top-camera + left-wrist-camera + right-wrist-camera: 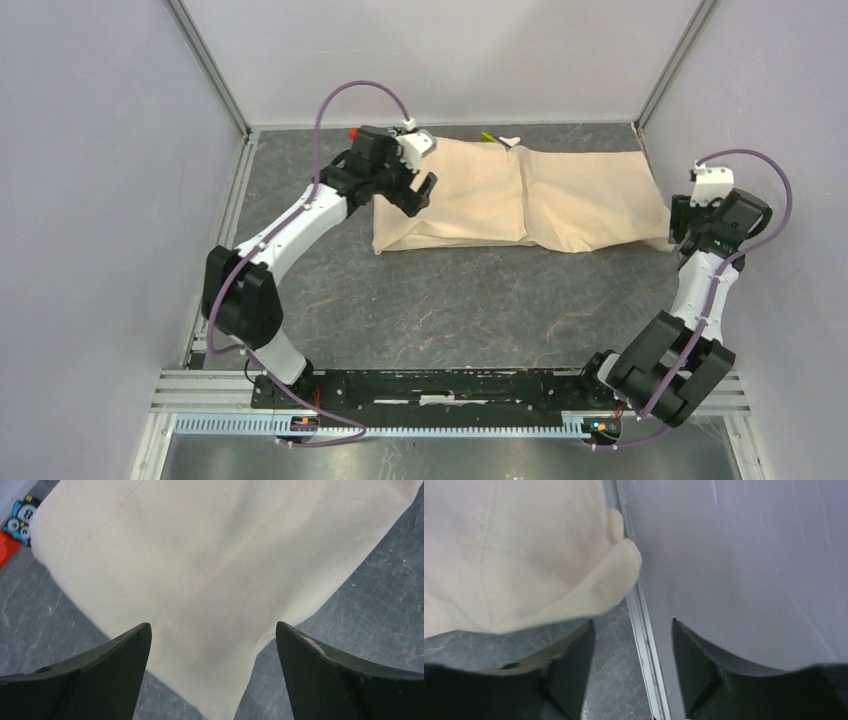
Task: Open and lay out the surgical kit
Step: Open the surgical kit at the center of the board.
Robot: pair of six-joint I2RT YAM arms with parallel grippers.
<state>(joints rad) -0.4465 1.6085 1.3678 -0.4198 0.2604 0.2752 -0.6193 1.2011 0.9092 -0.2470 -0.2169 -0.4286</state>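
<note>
The beige cloth wrap (520, 200) lies folded across the back of the table, covering the kit. The steel tray, instruments and packets are hidden. My left gripper (418, 196) is open above the wrap's left end; in the left wrist view the cloth (210, 565) fills the space between my spread fingers (117, 665). My right gripper (688, 232) is open and empty at the wrap's right end, by the right wall. In the right wrist view the cloth's rounded corner (589, 580) lies just ahead of the left finger (574, 665).
A small yellow-green and white object (500, 140) lies at the wrap's back edge. Orange and black pieces (17, 525) sit left of the wrap. The right wall (749, 555) and its metal rail (644, 630) stand close to my right gripper.
</note>
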